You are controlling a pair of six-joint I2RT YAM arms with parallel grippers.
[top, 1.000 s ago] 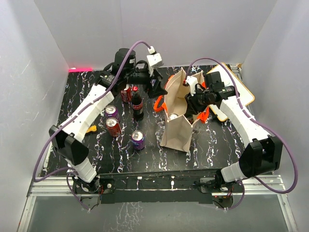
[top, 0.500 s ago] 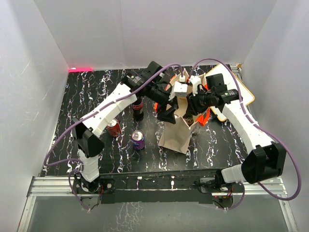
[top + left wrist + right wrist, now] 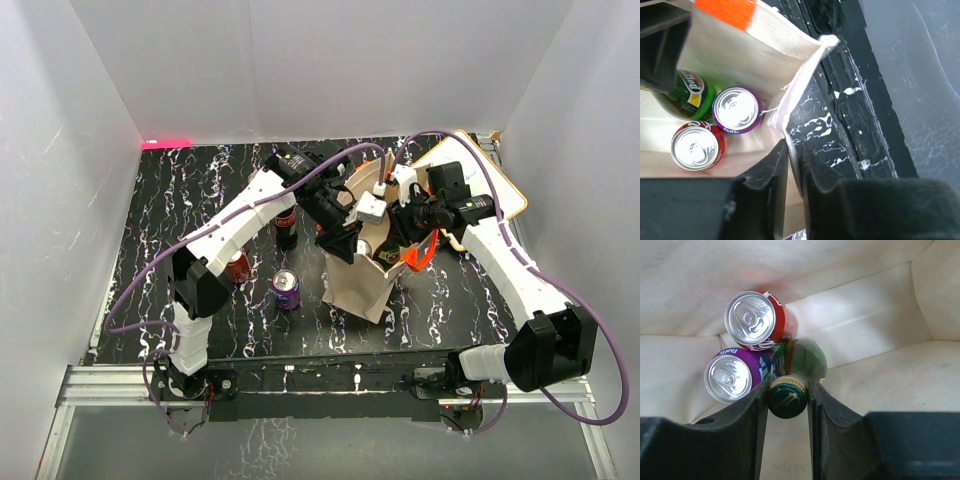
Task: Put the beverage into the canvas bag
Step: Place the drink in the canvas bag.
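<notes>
Beige canvas bag [image 3: 362, 288], rim pinched in the almost closed left claw [image 3: 792, 159]. The right claw [image 3: 786, 391], narrowly parted, grips the cap of a green bottle [image 3: 802, 357] just below it inside the bag, beside a red can [image 3: 752, 319] and purple can [image 3: 730, 377]. If the pinch slips, the wall may fold onto the bottle.

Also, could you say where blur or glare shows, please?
Left wrist: the beige canvas bag's orange handle is blurred. Right wrist: the red can's lid glints; the green glass bottle looks soft below its cap. Top external: pink glow at the black table's far-left corner.
</notes>
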